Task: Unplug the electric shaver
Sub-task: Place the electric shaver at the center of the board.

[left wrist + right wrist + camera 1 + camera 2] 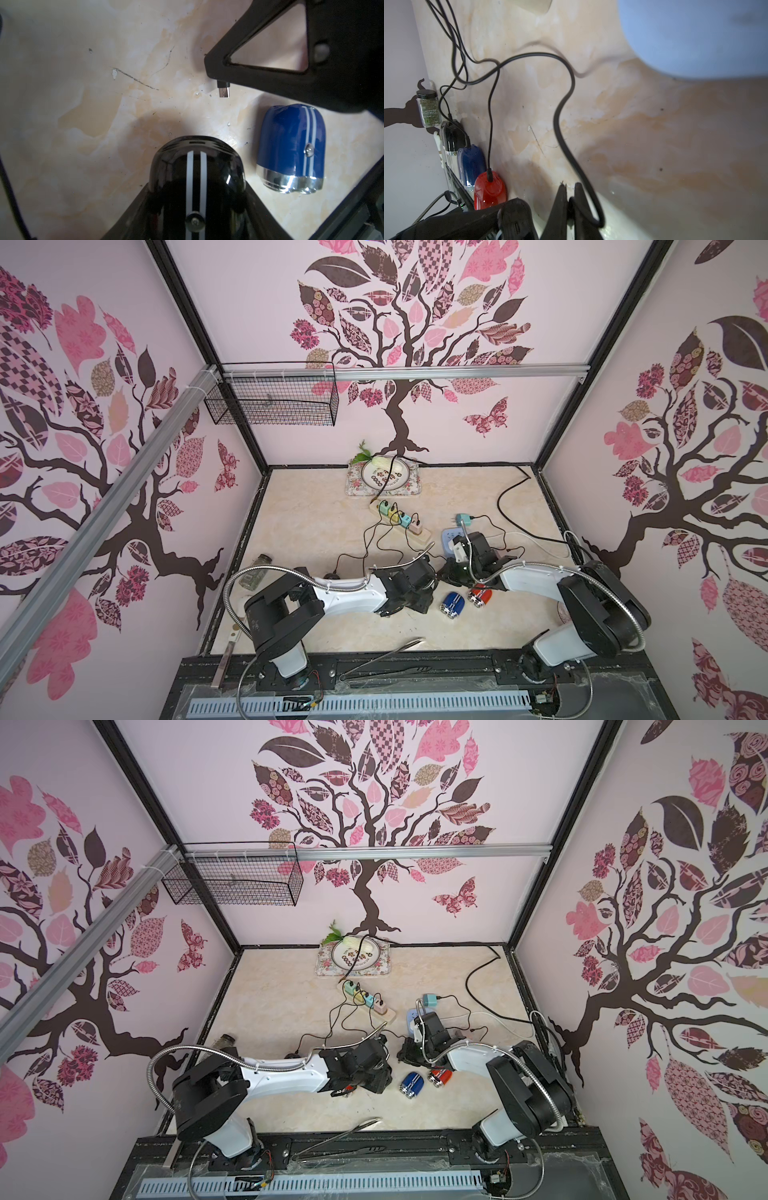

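Black shaver [218,166] lower centre, clamped in left gripper [196,199]; glossy, we judge slippery. Right gripper [570,199] pinches rigid body of plug [224,91], stiffest hold.

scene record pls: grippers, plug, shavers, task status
left gripper: shut on black shaver
right gripper: shut on charging plug, cable trailing
port: empty, plug clear of it
blue shaver: lying on table beside black shaver
red shaver: plugged in
status: black shaver looks unplugged
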